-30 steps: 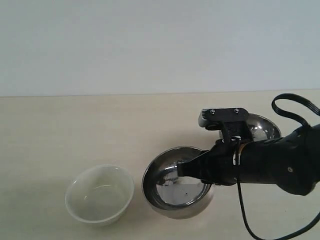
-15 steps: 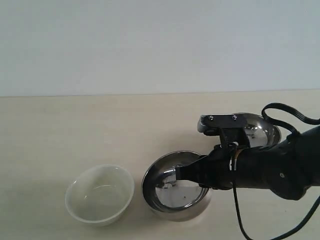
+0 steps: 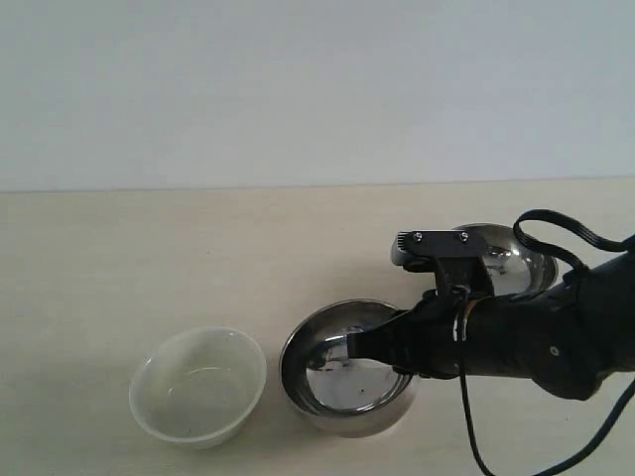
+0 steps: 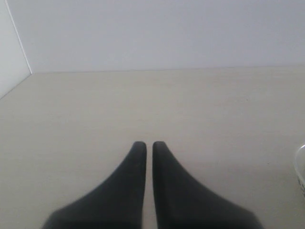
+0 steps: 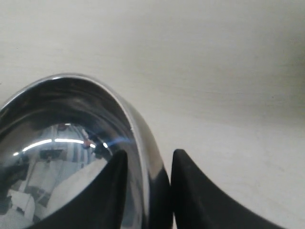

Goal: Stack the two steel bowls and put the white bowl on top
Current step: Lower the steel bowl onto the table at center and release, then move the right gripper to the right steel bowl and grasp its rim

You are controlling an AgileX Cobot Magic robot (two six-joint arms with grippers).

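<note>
One steel bowl [image 3: 342, 392] sits on the table at front centre. My right gripper [image 3: 349, 349] straddles its right rim, one finger inside and one outside, shut on the wall. The right wrist view shows that rim [image 5: 136, 129] between the fingers of the right gripper [image 5: 148, 153]. The second steel bowl [image 3: 518, 260] stands behind my right arm, partly hidden by it. Left of the held bowl, and apart from it, is the white bowl [image 3: 198, 385]. My left gripper [image 4: 146, 144] is shut on nothing above bare table and is out of the exterior view.
The light wooden table [image 3: 149, 258] ends at a pale wall behind. A black cable [image 3: 556, 223] loops over my right arm near the far bowl. A sliver of a pale rim [image 4: 301, 167] shows at the edge of the left wrist view.
My right arm has come down a little with the near steel bowl. The bowl was tilted and higher; now it rests level on the table.
</note>
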